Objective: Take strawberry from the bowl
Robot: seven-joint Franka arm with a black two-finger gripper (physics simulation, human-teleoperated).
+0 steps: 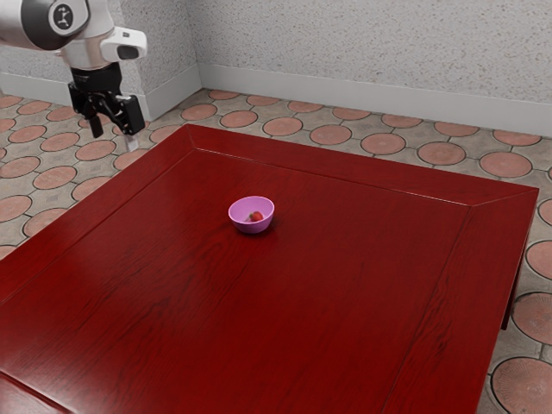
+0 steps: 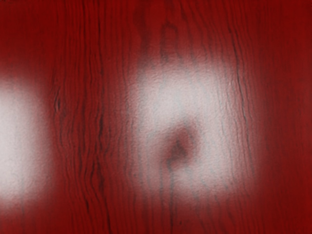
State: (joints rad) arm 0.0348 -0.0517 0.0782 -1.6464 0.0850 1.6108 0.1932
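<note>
Red table (image 1: 345,302), pink bowl (image 1: 251,228), red strawberry (image 1: 257,216) inside

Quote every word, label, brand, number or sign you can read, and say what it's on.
Nothing is readable.
Round emblem on the arm: too small to read.
Tiny mark on the arm's white housing: too small to read.
Bowl and table: no lettering seen.

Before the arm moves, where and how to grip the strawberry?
I'd take the strawberry by its sides, coming straight down from above. It sits below the rim inside the pink bowl, whose wall rings it, so the open top looks like the best way in.
</note>
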